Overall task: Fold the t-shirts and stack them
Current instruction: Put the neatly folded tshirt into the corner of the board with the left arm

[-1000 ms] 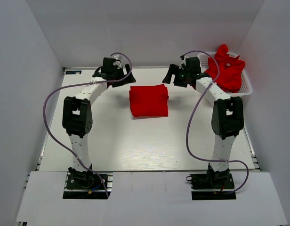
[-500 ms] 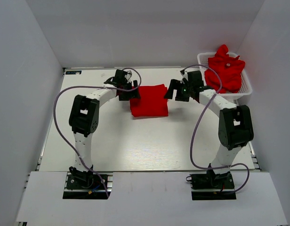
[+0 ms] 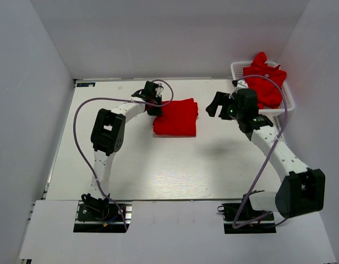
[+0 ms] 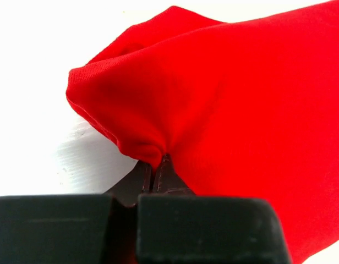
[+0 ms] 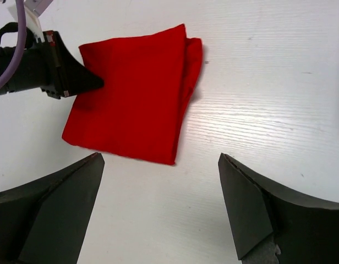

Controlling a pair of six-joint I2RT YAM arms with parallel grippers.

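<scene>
The folded shirt (image 3: 175, 117) lies flat on the counter (image 3: 158, 170), toward 12 o'clock of centre. The left end effector (image 3: 154, 106) sits at its 10 o'clock corner, fingers pressed together and pinching a pucker of cloth at the edge. The right end effector (image 3: 220, 104) hangs at the shirt's 3 o'clock, apart from it, fingers spread and holding nothing. The unfolded shirts (image 3: 264, 82) are heaped in the basket (image 3: 289, 105) at 2 o'clock.

Assessment: the cloth is light, soft and limp. It bunches at the pinch, and the layers will likely slide apart if dragged by one corner. Best hold: through all layers at a folded edge, with a second hold on the opposite side.
</scene>
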